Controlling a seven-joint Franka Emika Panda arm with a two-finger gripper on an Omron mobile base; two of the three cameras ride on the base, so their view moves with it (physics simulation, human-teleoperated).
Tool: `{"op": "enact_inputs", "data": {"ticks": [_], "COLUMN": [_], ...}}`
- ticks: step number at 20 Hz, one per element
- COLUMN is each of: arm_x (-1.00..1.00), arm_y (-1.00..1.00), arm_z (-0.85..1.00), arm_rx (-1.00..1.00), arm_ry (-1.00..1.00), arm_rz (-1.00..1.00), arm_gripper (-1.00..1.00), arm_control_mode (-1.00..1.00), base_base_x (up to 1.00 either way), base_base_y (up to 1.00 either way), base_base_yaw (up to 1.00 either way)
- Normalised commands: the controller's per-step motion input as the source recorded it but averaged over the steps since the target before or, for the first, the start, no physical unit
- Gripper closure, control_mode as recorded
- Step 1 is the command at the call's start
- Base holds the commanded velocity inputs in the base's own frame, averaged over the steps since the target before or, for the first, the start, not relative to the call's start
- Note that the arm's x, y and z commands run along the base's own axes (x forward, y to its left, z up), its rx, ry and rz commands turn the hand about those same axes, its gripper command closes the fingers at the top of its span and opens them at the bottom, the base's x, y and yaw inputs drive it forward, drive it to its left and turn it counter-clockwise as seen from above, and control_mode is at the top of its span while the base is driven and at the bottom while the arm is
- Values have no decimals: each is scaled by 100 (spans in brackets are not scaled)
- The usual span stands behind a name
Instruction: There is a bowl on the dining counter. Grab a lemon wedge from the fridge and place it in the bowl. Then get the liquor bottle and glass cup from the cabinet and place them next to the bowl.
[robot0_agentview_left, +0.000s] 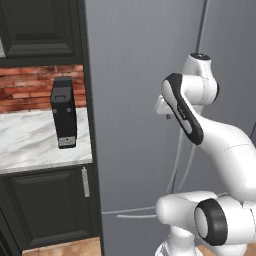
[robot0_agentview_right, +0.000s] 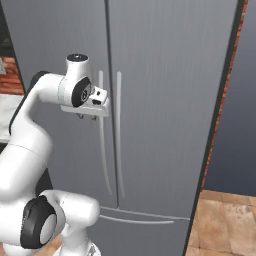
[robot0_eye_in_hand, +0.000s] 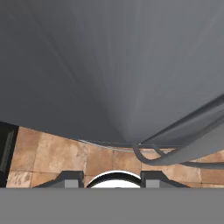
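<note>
**Fridge doors closed, gripper being held near the handles**

Fridge is being seen as a tall grey steel front directly ahead of the gripper, with both upper doors shut and a drawer front below them. Its two long, thin curved handles are being shown running down on either side of the centre seam, just beside the gripper in the right base view. In the left base view the gripper is being carried at mid-height of the doors, close to the steel; whether it is touching a handle cannot be told. In the hand view the two dark fingertips are being seen apart at the bottom edge, nothing is being seen between them, and the grey door is being viewed from very close, with the curved lower ends of the handles lying off to one side of the gripper. The gripper is released.

Below the gripper, tan floor tiles are being shown at the foot of the fridge. Off to the arm's left, a marble surface is being seen against a brick wall, with a dark upright appliance standing on it and black cabinet fronts beneath.
</note>
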Motion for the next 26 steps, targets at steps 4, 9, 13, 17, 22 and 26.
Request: {"op": "enact_inputs", "data": {"ticks": [4,9,13,17,22,26], "arm_x": [0,-7,-32,-12,0,0], "arm_y": [-2,-34,-12,-4,0,-3], "arm_z": [-1,-17,-49,-43,-8,-11], "arm_rx": [-1,0,-2,-5,-1,0], "arm_ry": [0,0,-8,-2,0,0], "arm_rz": [0,0,-2,-5,-2,0], "arm_gripper": [-100,-100,-100,-100,-100,-100], "arm_control_mode": [-100,-100,-100,-100,-100,-100], "base_base_x": [0,0,0,0,0,0], "base_base_y": [0,0,0,0,0,0], "base_base_yaw": [0,0,0,0,0,0]}}
